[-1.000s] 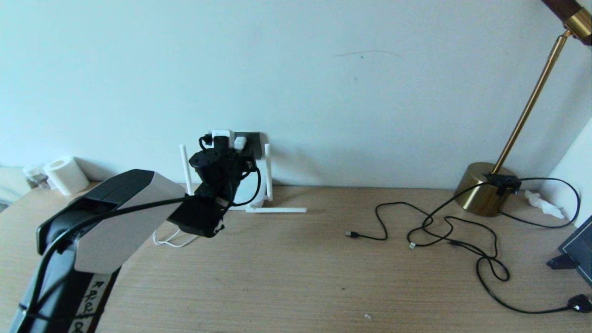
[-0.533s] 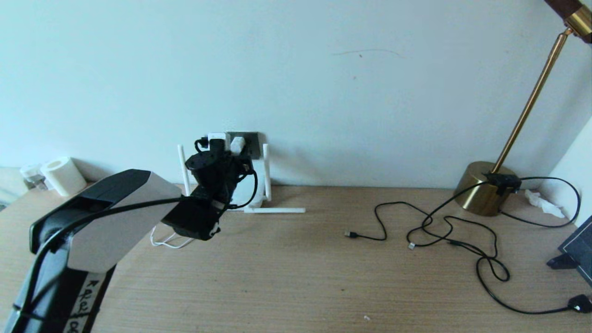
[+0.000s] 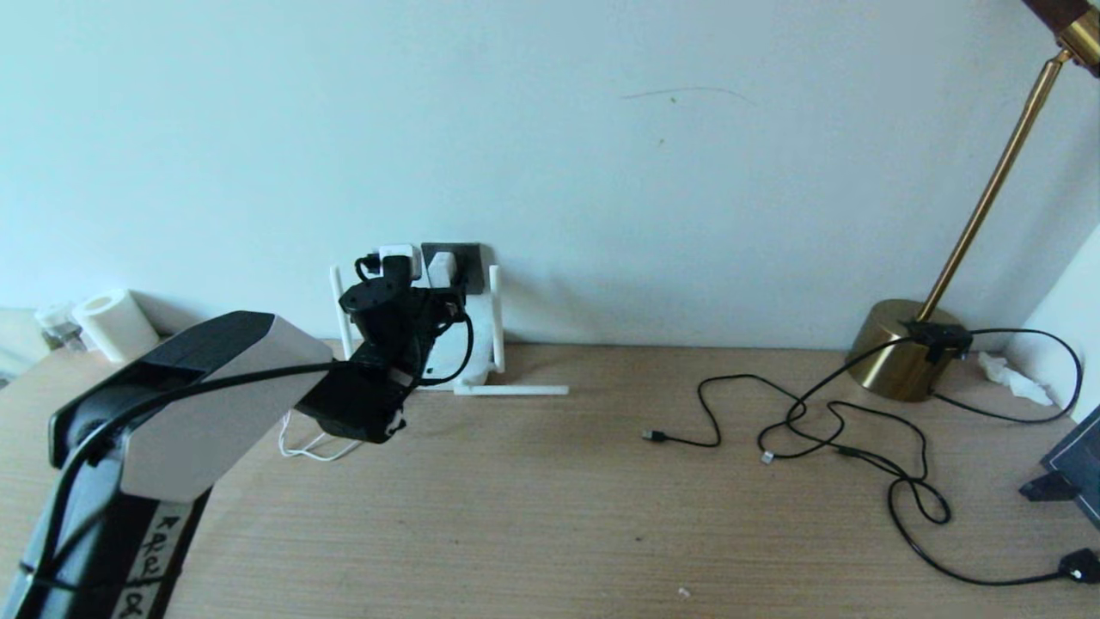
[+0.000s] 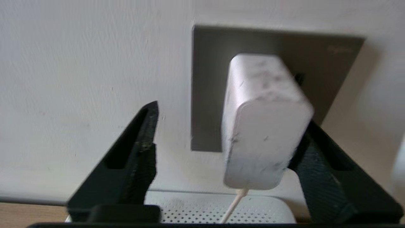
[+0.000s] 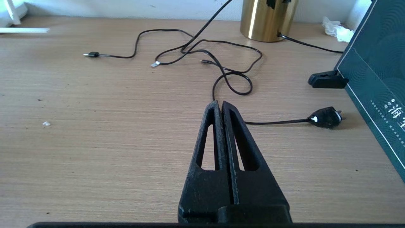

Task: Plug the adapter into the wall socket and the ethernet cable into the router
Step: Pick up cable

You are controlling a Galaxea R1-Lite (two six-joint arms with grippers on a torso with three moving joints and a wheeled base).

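The white adapter (image 3: 441, 266) (image 4: 262, 126) sits against the dark grey wall socket (image 3: 469, 258) (image 4: 208, 88), its thin white cord (image 3: 314, 447) hanging down to the table. My left gripper (image 3: 411, 277) (image 4: 232, 118) is open around it, one finger close beside the adapter and the other well apart. Below stands the white router (image 3: 468, 344) (image 4: 196, 205) with stick antennas. The black ethernet cable lies loose on the table at the right, its clear-tipped plug (image 3: 765, 458) (image 5: 155, 64) free. My right gripper (image 5: 219, 104) is shut and empty, well above the table.
A thin black cable with a USB-like plug (image 3: 655, 436) and a black power plug (image 3: 1078, 565) lie tangled near the ethernet cable. A brass lamp base (image 3: 902, 348) stands back right, a dark box (image 5: 373, 72) at the right edge, a paper roll (image 3: 112, 325) back left.
My left gripper has shifted slightly to the left along the wall. The adapter has stayed on the socket.
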